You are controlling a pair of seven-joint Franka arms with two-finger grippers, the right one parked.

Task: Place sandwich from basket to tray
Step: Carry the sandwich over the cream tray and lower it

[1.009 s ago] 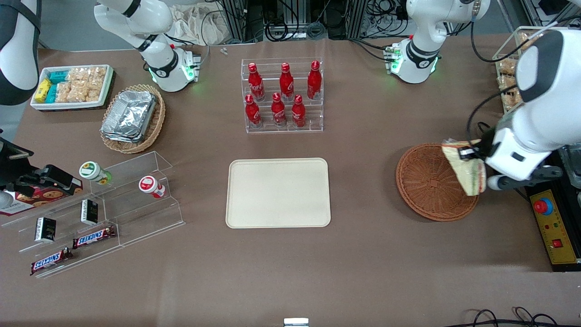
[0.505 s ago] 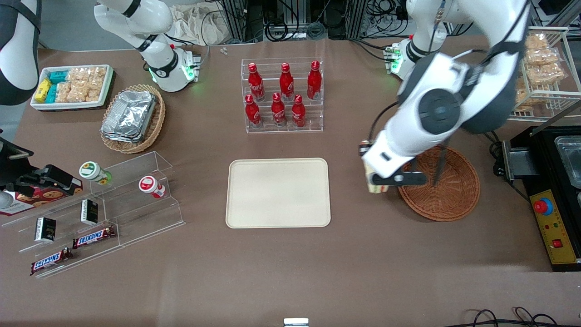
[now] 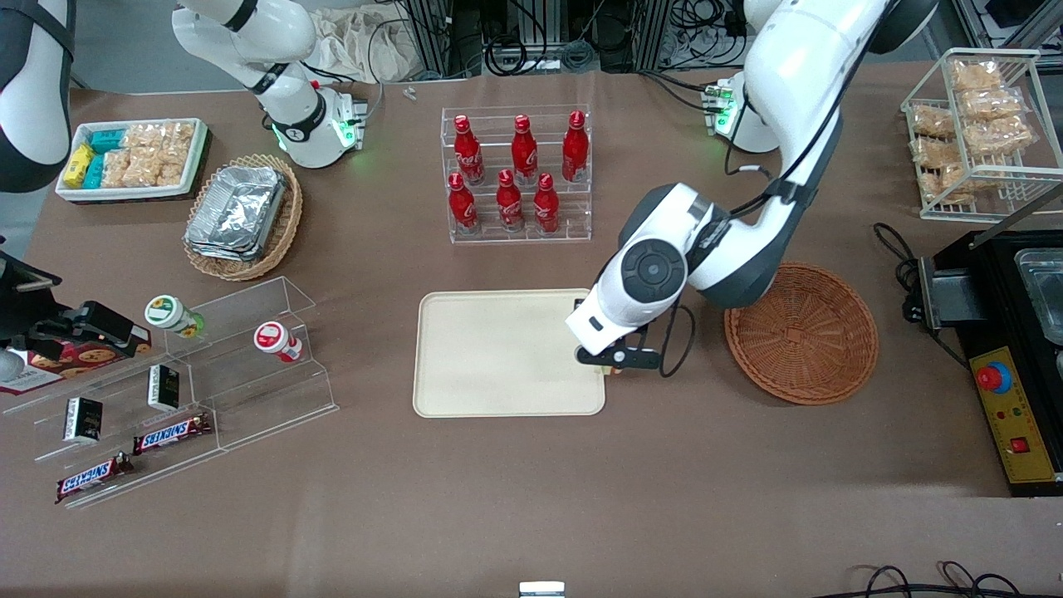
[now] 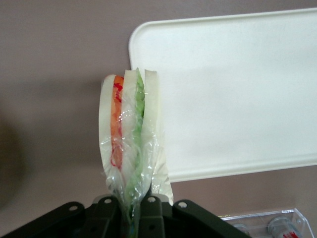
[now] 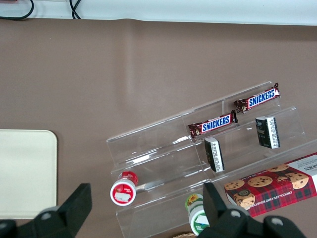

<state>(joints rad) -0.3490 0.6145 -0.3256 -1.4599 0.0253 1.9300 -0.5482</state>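
A: What lay on the tabletop (image 3: 706,498)?

B: Take the tray (image 3: 498,353) as the mark. It sat flat near the middle of the tabletop, bare across the part that showed. The basket (image 3: 801,332) sat beside the tray, toward the working arm's end, well apart from it, with nothing in it.

A: And farther from the front camera than the tray?

B: A clear rack of red bottles (image 3: 519,174) stood there. Toward the parked arm's end from the tray stood a clear stepped stand (image 3: 208,390) with candy bars on it.

A: Where was the end effector?

B: The end effector (image 3: 610,359) hung over the tray's edge on the basket side, partway along it. In the wrist view its dark fingers (image 4: 106,218) were clamped on the sandwich (image 4: 130,136).

A: So where was the sandwich?

B: In the end effector, lifted off the tabletop, just at the tray's edge (image 4: 141,37). It was held upright by its wrapped end, bread slices on edge, the orange-red layer and the green layer both showing through the clear wrap. From the front the arm hid almost all of it.
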